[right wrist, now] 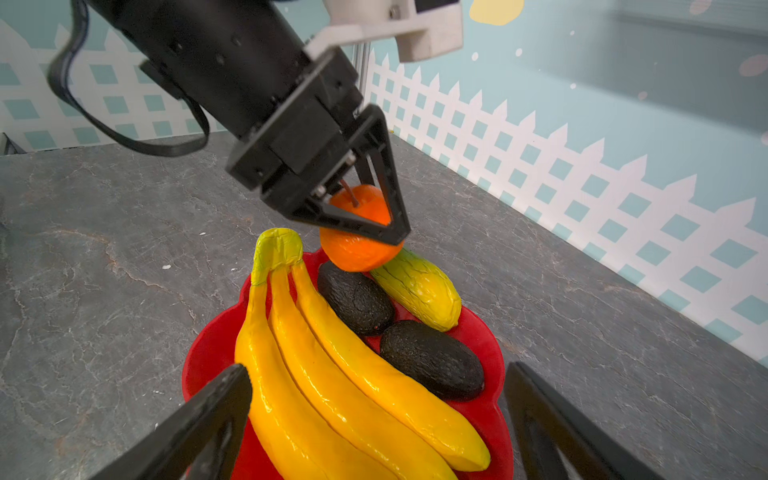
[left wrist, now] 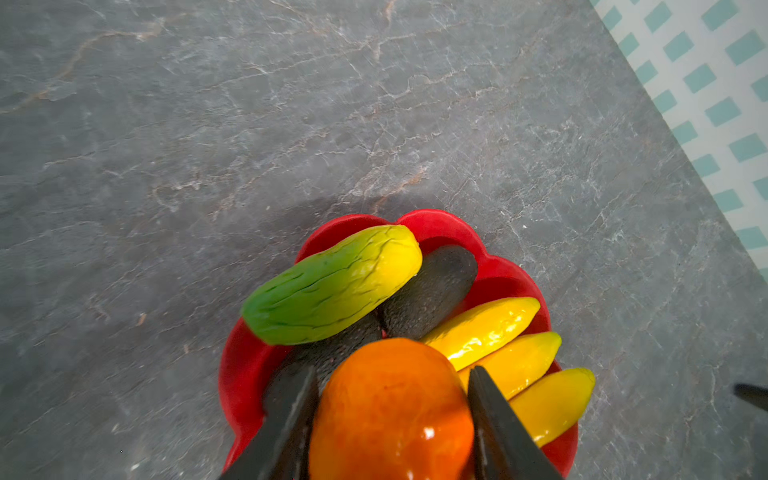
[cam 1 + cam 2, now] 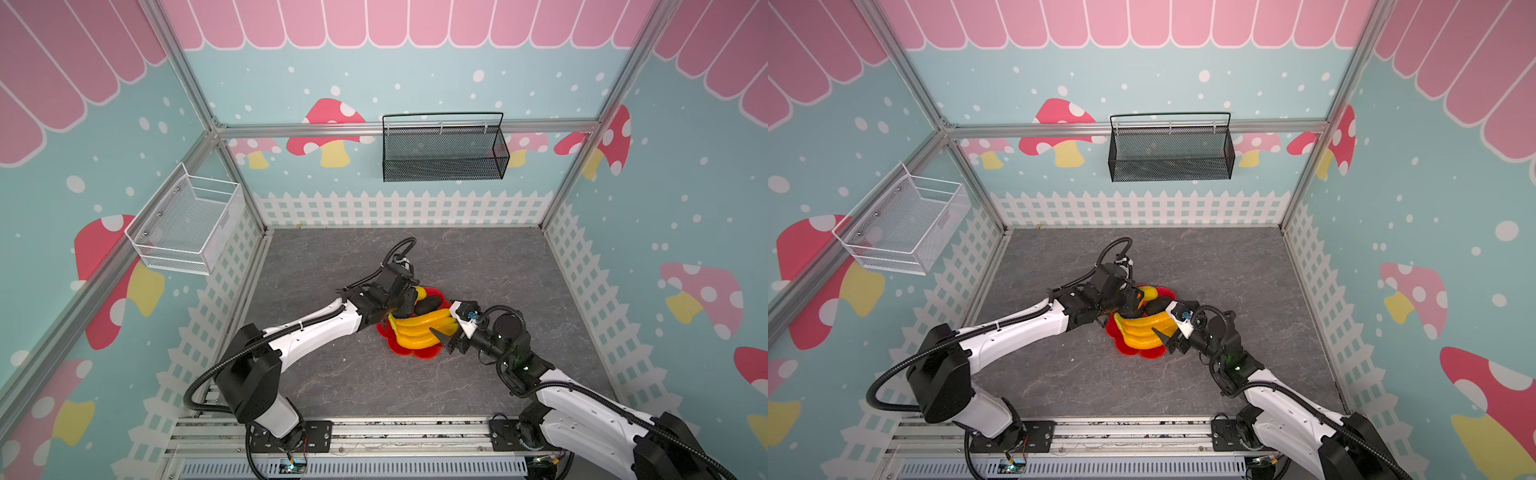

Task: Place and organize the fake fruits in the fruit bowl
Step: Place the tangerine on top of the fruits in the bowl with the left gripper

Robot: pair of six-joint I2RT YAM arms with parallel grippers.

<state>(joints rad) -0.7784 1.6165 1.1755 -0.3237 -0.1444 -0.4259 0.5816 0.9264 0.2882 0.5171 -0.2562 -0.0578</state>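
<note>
The red flower-shaped fruit bowl (image 3: 417,354) (image 3: 1140,352) (image 2: 243,374) (image 1: 203,357) sits mid-table. In it lie the banana bunch (image 3: 415,330) (image 3: 1142,332) (image 2: 515,365) (image 1: 332,374), two dark avocados (image 1: 355,301) (image 1: 432,359) (image 2: 432,291) and the green-and-yellow fruit (image 2: 332,286) (image 1: 419,286). My left gripper (image 3: 405,305) (image 3: 1133,303) (image 2: 392,370) (image 1: 374,224) is shut on the orange ball (image 2: 390,407) (image 1: 357,249), holding it just over the bowl's far side, above one avocado. My right gripper (image 3: 446,328) (image 3: 1167,328) (image 1: 378,372) hangs open at the bowl's right side, its fingers on either side of the banana tips, gripping nothing.
A black mesh basket (image 3: 444,153) hangs on the back wall and a white wire basket (image 3: 187,224) on the left wall. Fence-printed walls (image 1: 582,174) close the grey stone-look table (image 3: 374,382) on three sides.
</note>
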